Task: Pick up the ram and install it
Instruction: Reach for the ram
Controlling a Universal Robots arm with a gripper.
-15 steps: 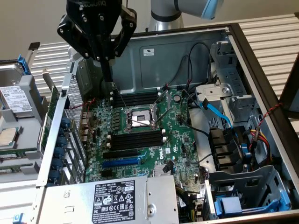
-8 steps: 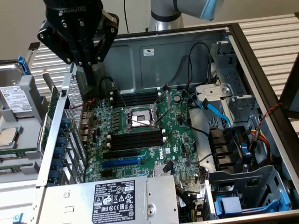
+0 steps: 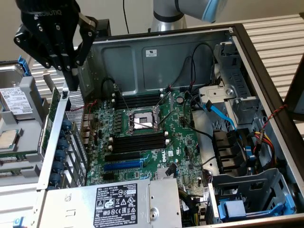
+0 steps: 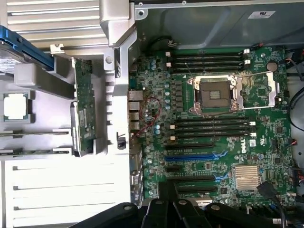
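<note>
- The gripper [image 3: 71, 78] hangs over the computer case's [image 3: 190, 52] wall on the exterior view's left. Its fingers are pressed together and hold nothing.
- The ram [image 4: 83, 102] sits in the grey holder's slots, beyond the green card just outside that wall, apart from the gripper.
- Black memory slots [image 4: 209, 128] flank the processor socket [image 4: 214, 93] on the motherboard [image 4: 266, 128].

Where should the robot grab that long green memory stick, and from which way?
Probably the long upper edge of the ram, pinching its two flat faces from straight above. It seems to stand on edge in the holder's slots, crosswise to the case wall.
</note>
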